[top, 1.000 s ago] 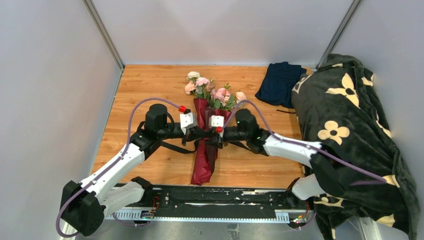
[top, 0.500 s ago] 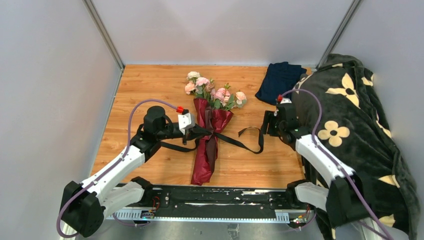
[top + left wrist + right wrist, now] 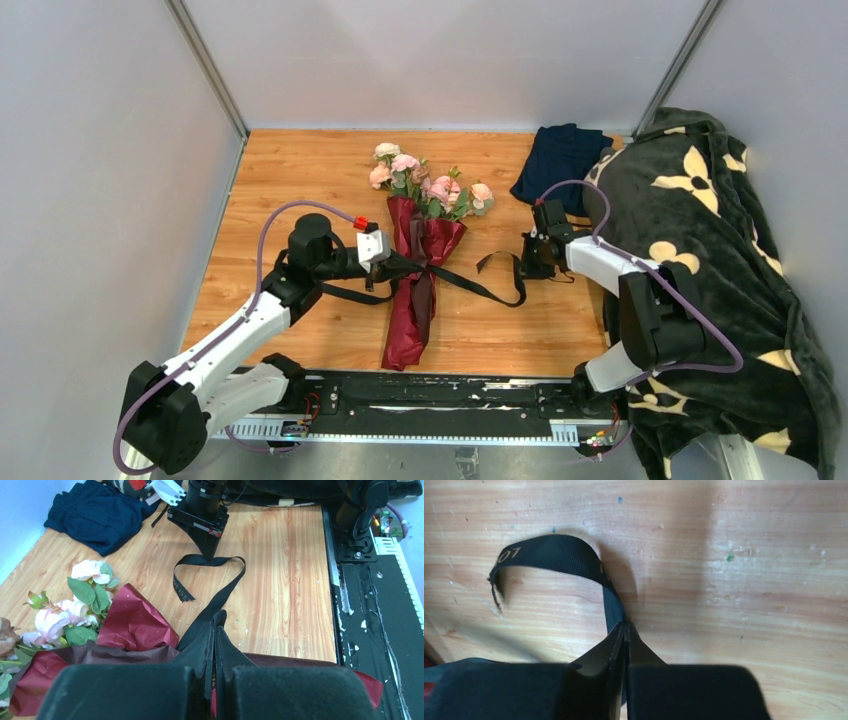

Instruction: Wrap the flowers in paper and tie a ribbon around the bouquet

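**Bring the ribbon back, but do not tug the bouquet away**

The bouquet (image 3: 415, 275) lies in the middle of the top view on the wooden worktop (image 3: 290, 170). The flowers (image 3: 425, 185) poke out at its upper end and the red paper (image 3: 408, 335) runs down below. The black ribbon (image 3: 470, 284) goes round the middle.

The left hand (image 3: 215, 625) has its fingers pressed together, and it looks to pinch the ribbon right at the bouquet. The right hand (image 3: 624, 632), right of the middle in the top view, is clamped on the ribbon's loose tail.

I think the step is picking up the ribbon's loose tail to bring it back to the bouquet. To do it well, the right hand should carry the tail left to the bouquet, flat and slow, while the left hand holds the ribbon there. A hard yank could drag the bouquet sideways or crush the paper. The ribbon is thin and floppy, so it may slip out.

A folded blue cloth (image 3: 555, 165) lies near the upper right, and a big dark blanket (image 3: 700, 230) fills the right side. The right hand is close to both, so there is little room on that side.
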{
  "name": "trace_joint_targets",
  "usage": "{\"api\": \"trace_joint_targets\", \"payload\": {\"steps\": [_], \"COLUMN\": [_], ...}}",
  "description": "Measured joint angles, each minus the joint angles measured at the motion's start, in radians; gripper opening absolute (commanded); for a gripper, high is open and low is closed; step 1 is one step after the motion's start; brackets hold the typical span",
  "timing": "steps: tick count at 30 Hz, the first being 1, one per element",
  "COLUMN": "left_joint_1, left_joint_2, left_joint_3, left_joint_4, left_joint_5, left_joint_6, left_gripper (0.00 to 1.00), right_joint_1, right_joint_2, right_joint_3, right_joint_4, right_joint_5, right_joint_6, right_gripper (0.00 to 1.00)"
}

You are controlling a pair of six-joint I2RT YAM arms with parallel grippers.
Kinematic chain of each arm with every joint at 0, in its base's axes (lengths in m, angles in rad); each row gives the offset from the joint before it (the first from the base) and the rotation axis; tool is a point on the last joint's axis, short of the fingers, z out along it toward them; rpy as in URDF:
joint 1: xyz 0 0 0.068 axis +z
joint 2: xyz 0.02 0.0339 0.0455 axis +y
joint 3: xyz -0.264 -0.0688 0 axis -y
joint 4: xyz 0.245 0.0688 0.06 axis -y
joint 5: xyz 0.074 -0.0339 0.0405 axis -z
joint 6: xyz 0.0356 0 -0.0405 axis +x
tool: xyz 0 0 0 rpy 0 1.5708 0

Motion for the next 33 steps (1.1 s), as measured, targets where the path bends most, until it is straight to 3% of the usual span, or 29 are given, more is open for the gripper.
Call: {"api": "trace_joint_targets", "payload": {"steps": [5, 9, 14, 18, 19, 20, 22, 23, 25, 29, 33], "left_joint_1": [-0.008, -0.011, -0.011, -0.011, -0.011, -0.011, -0.011, -0.011, -0.011, -0.011, -0.012], "left_joint_2": [0.0, -0.007, -0.029, -0.052, -0.062, -0.07, -0.087, -0.1, -0.118, -0.134, -0.126], "left_joint_3": [0.0, -0.021, -0.05, -0.061, -0.066, -0.068, -0.07, -0.072, -0.075, -0.075, -0.075], "left_joint_4": [0.002, 0.005, 0.005, 0.008, 0.007, 0.007, 0.004, 0.0, -0.009, -0.032, -0.036], "left_joint_5": [0.007, 0.016, 0.024, 0.027, 0.028, 0.028, 0.028, 0.028, 0.028, 0.024, 0.008], "left_joint_6": [0.026, 0.061, 0.105, 0.132, 0.138, 0.143, 0.154, 0.16, 0.171, 0.176, 0.139], "left_gripper": [0.0, 0.0, 0.0, 0.0, 0.0, 0.0, 0.0, 0.0, 0.0, 0.0, 0.0], "right_joint_1": [0.0, 0.054, 0.357, 0.547, 0.581, 0.607, 0.646, 0.66, 0.677, 0.66, 0.539], "right_joint_2": [-0.005, -0.119, -0.16, -0.018, 0.046, 0.116, 0.259, 0.35, 0.453, 0.46, 0.184], "right_joint_3": [0.026, 0.125, 0.426, 0.696, 0.78, 0.861, 1.034, 1.141, 1.258, 1.203, 0.805], "right_joint_4": [-0.035, -0.125, -0.068, 0.029, 0.051, 0.068, 0.029, 0.0, -0.076, -0.171, -0.022], "right_joint_5": [0.003, 0.043, 0.05, -0.045, -0.071, -0.105, -0.153, -0.176, -0.2, -0.235, -0.313], "right_joint_6": [-0.032, -0.078, -0.161, -0.186, -0.19, -0.194, -0.21, -0.227, -0.249, -0.296, -0.323], "right_gripper": [0.0, 0.0, 0.0, 0.0, 0.06, 0.22, 0.64, 0.71, 0.73, 0.74, 0.67]}}
